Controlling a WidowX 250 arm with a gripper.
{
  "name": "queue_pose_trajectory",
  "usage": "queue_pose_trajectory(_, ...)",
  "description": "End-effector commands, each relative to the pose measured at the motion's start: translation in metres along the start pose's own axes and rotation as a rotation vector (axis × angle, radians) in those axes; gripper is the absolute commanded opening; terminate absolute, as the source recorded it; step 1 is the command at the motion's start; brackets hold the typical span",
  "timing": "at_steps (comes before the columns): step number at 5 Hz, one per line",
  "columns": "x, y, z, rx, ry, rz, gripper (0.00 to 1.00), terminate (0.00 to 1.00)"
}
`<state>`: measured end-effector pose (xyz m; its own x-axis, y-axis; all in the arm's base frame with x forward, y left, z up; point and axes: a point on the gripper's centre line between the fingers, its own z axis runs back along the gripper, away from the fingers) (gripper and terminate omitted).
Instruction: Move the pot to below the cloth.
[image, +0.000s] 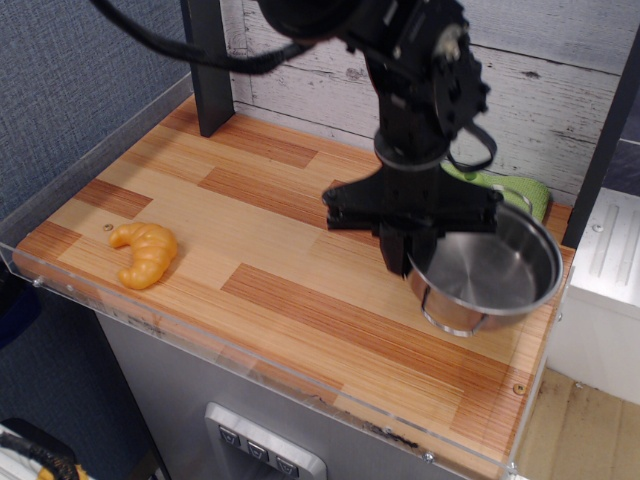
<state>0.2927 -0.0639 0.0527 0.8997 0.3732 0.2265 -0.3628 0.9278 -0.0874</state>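
My gripper (404, 262) is clamped on the pot (487, 270) rim — pot hangs to its right, just in front of the cloth (520, 190) — only lowering left.

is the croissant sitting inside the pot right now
No. The croissant lies on the wooden tabletop near its left edge, far from the pot, which shows only bare steel inside.
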Motion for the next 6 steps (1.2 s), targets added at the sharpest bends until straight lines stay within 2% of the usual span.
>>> queue_pose_trajectory(1, -0.014, 0.016, -0.002, 0.011, -0.001, -0.002, 0.00, 0.00)
queue_pose_trajectory(5, -0.021, 0.023, -0.029, 0.000, 0.068, -0.038, 0.00, 0.00)
queue_pose_trajectory(6, -0.024, 0.023, -0.029, -0.005, 0.109, -0.017, 1.00, 0.00)
